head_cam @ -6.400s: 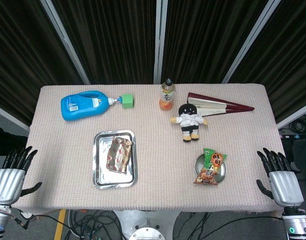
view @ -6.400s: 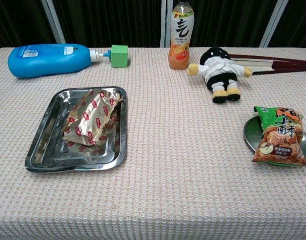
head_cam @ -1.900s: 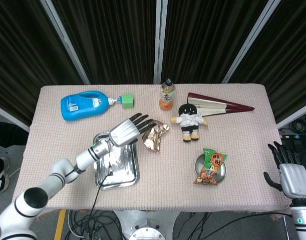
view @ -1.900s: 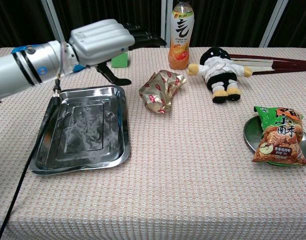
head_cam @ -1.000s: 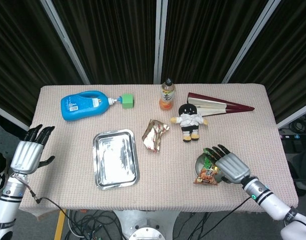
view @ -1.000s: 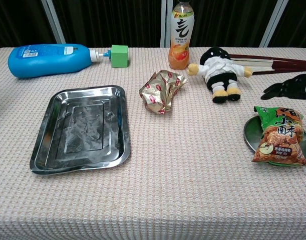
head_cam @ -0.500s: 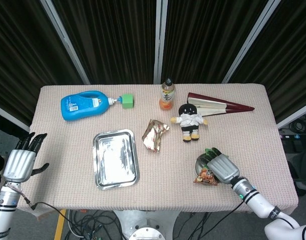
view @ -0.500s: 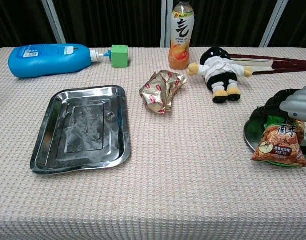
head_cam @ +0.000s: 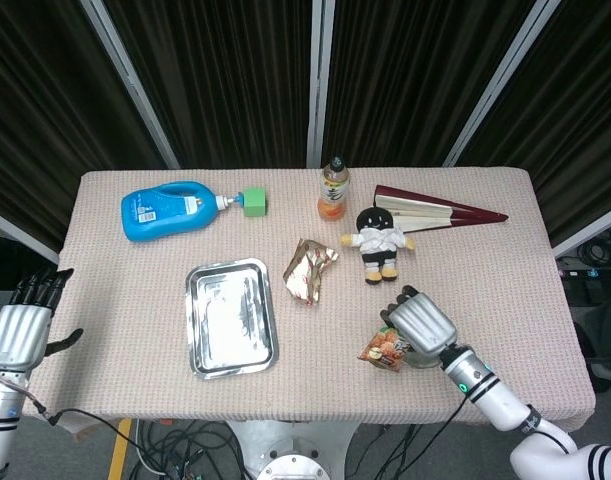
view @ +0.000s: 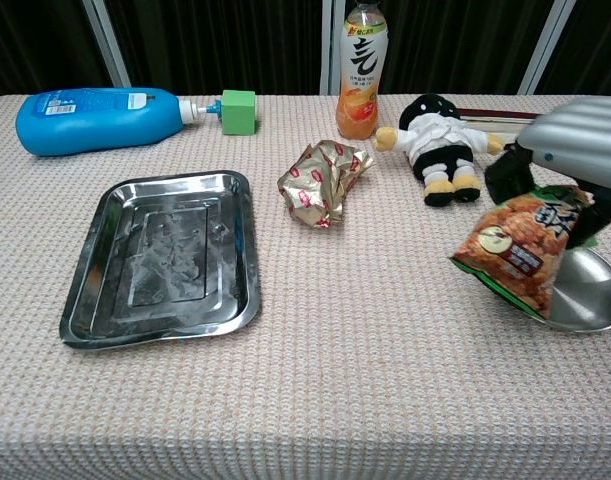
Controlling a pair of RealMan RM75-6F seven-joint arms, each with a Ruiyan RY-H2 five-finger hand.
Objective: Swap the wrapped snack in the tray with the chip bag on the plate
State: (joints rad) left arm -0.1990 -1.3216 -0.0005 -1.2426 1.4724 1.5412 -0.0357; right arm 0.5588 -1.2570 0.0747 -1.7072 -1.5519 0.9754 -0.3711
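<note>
Chip bag (view: pixel 517 247) hangs gripped in the right robot hand (view: pixel 575 150) above the plate (view: pixel 588 295), lower right; left robot hand (head_cam: pixel 18 330) spread, holding nothing, lower left.

The head view looks steeply down from above the robot's side of the table (head_cam: pixel 485 280), taking in the whole tabletop, the dark curtains behind it and both hands, the left at the left edge and the right out over the table. The chest view sits low and close, facing across the table toward the curtains. The 2 views share the tray (head_cam: pixel 231 317) (view: pixel 163 257), the plate (view: pixel 587 292), and the right hand (head_cam: pixel 421 319) (view: pixel 577 140), whose fingers wrap the chip bag (head_cam: pixel 386 348) (view: pixel 517 250).
</note>
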